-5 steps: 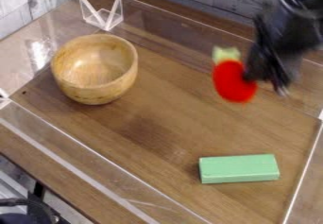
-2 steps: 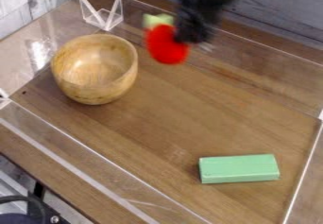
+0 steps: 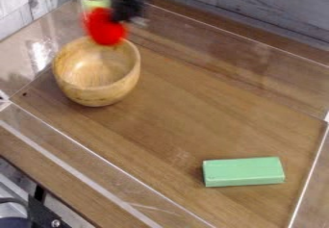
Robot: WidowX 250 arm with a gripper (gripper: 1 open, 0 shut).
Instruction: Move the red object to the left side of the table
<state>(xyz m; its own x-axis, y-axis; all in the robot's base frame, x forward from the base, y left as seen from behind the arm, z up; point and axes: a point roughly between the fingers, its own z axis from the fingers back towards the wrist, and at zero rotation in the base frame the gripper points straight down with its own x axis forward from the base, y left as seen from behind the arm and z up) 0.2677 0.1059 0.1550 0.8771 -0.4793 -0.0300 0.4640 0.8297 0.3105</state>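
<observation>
The red object (image 3: 104, 26) is a small bright-red toy fruit with a pale green leafy end, blurred by motion, hanging in the air over the far rim of the wooden bowl (image 3: 95, 70). My gripper (image 3: 115, 18), a dark blurred shape coming down from the top edge, is shut on the red object from above and behind. Its fingers cannot be made out singly. The brown wood-grain table (image 3: 218, 107) with its low clear wall lies below.
A green rectangular block (image 3: 243, 171) lies flat near the front right. A small clear folded stand (image 3: 98, 11) sits at the back left corner, partly behind the gripper. The clear acrylic wall (image 3: 77, 179) runs along the table's edges.
The gripper has carried the red object from the right side of the table across the back to the left, where it hangs above the bowl's far rim. Bowl and green block have not moved.
</observation>
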